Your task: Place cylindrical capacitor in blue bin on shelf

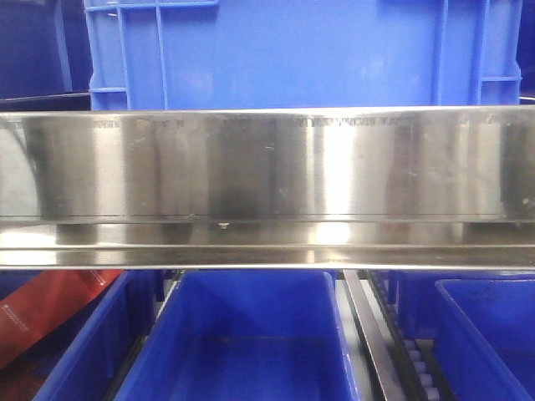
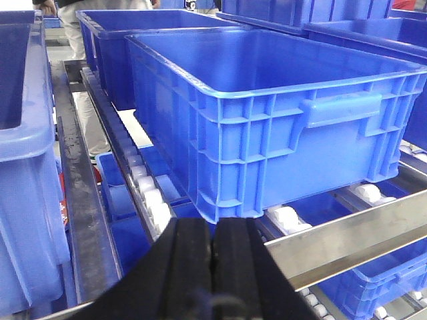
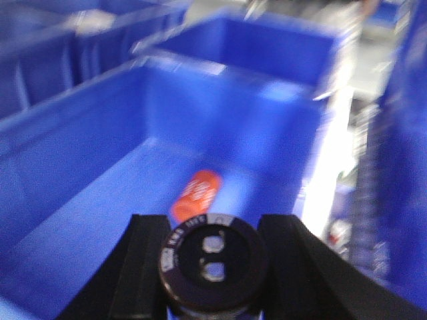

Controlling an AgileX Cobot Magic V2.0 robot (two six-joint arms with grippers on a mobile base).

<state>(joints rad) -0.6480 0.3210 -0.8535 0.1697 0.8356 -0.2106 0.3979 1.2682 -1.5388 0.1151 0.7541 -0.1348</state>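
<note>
In the right wrist view my right gripper point(image 3: 213, 267) is shut on the cylindrical capacitor point(image 3: 213, 263), a dark round cylinder with two silver terminals facing the camera. It hangs over the inside of a blue bin point(image 3: 87, 167); the view is blurred. My left gripper point(image 2: 212, 257) is shut with its black pads pressed together and nothing between them, in front of another blue bin point(image 2: 280, 113) on the roller track. The shelf's shiny steel front rail point(image 1: 267, 167) fills the front view. Neither gripper shows in that view.
An orange-red packet point(image 3: 197, 193) lies on the floor of the bin under my right gripper. Several more blue bins point(image 1: 242, 342) stand on the tiers above and below the rail. White rollers point(image 2: 150, 193) and a steel bar point(image 2: 347, 233) lie near my left gripper.
</note>
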